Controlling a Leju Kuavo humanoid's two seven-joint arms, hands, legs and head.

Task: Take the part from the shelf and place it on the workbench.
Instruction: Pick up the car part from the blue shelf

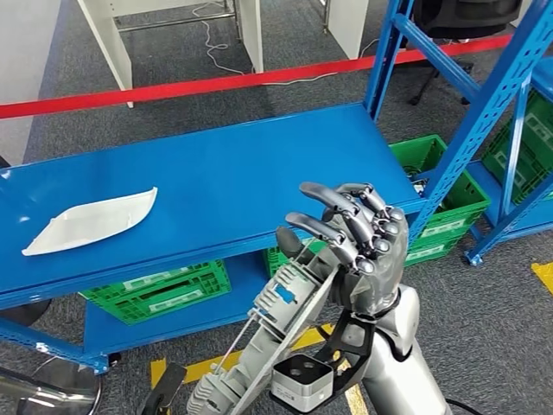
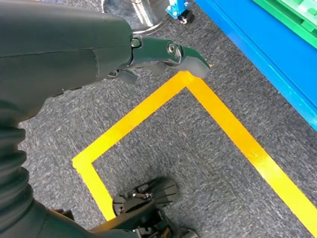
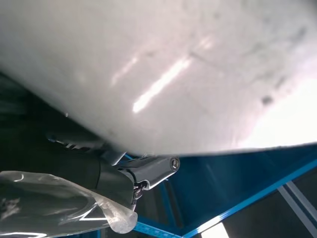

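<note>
Head view: right hand (image 1: 355, 246) at 5 o'clock grips a grey part (image 1: 287, 333), fingers curled. Likely light, stiff, slick; hold mid-body. White part (image 1: 92, 220) lies on blue tabletop (image 1: 261, 173). Left hand (image 2: 168, 54) empty, fingers extended.

blue shelf (image 1: 215, 173) | white part (image 1: 92, 220) lying near left end

green crates (image 1: 163, 290), red barrier tape (image 1: 215, 84)

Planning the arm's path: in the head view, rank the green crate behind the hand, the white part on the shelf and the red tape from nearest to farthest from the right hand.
From the right hand:
1. Green crate, just beyond it, at the right.
2. White part, on the blue shelf's left.
3. Red tape, farthest back.
</note>
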